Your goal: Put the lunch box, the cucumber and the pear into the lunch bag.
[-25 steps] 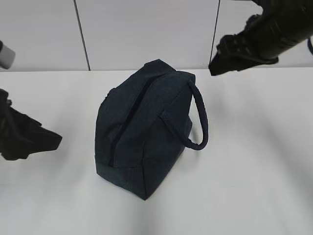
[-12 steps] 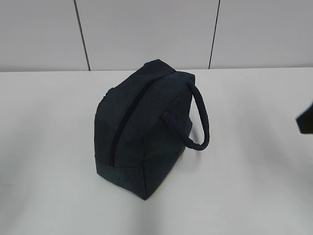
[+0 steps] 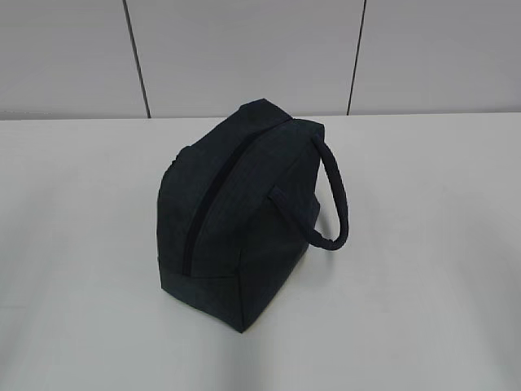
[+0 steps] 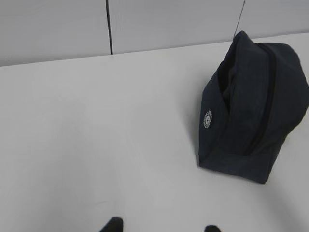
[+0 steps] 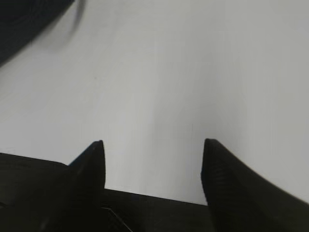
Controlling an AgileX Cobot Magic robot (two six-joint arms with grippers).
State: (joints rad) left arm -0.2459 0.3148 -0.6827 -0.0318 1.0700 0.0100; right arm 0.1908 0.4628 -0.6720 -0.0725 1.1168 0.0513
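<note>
Lunch bag (image 3: pixel 236 220) upright mid-table (image 3: pixel 423 244), zipper apparently shut, lunch box, cucumber and pear nowhere visible (presumably packed, task near done); left gripper (image 4: pixel 161 227) and right gripper (image 5: pixel 152 164) both spread, empty, apart from bag.

Navy fabric lunch bag (image 3: pixel 236 220) upright mid-table, top zip shut, 1 loop handle (image 3: pixel 332 195) drooping right
</note>
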